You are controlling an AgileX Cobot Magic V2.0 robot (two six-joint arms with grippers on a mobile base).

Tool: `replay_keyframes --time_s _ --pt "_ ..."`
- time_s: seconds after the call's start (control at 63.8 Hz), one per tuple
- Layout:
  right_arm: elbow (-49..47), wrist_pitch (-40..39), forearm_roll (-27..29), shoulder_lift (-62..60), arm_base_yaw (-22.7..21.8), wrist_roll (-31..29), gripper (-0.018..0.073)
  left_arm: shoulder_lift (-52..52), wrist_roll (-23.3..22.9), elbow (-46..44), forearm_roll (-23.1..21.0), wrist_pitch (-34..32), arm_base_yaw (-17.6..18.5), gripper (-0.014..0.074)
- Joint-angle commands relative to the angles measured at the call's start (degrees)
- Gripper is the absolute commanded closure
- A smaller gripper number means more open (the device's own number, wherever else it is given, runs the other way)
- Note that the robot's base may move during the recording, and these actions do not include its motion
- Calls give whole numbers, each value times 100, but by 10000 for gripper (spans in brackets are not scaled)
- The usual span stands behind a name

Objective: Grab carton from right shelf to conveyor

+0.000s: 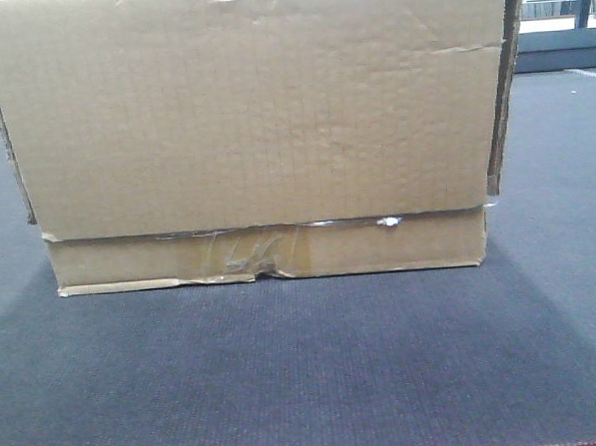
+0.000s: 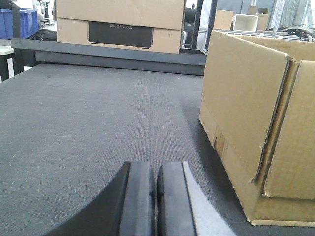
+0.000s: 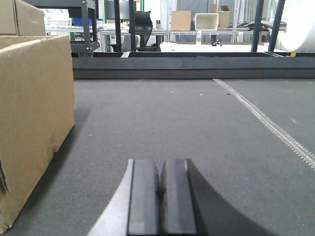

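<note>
The brown carton (image 1: 252, 115) rests on the dark grey conveyor belt (image 1: 305, 362), with a narrower lower strip and torn clear tape along the seam. It fills most of the front view. My left gripper (image 2: 156, 169) is shut and empty, low over the belt, to the left of the carton (image 2: 256, 123). My right gripper (image 3: 159, 167) is shut and empty, low over the belt (image 3: 187, 113), to the right of the carton (image 3: 29, 118). Neither gripper touches the carton. The right shelf is out of view.
Another cardboard box with a black label (image 2: 120, 24) stands beyond the belt's far rail (image 2: 118, 51). Blue bins (image 2: 22, 22) sit at the far left. A zip-like seam (image 3: 268, 123) runs across the belt on the right. Racks and boxes (image 3: 194, 19) stand behind.
</note>
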State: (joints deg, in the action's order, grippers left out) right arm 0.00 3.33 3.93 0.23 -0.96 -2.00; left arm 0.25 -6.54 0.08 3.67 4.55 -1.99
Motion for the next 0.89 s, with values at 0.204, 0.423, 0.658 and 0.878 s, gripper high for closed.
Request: replay_keyframes --time_s 0.204,0.423,0.658,0.878 --pt "0 -125 2 -23 -18 -34 620 -25 32 -8 -36 -93 -4 582" --pt "0 -125 2 -23 -18 -34 620 -25 32 -8 -36 -93 -4 582" --pt "0 -125 2 -23 -18 -34 620 -25 32 -8 -36 -93 -4 582" --pt "0 -125 2 -23 -18 -34 620 -25 32 -8 -36 -93 -4 582"
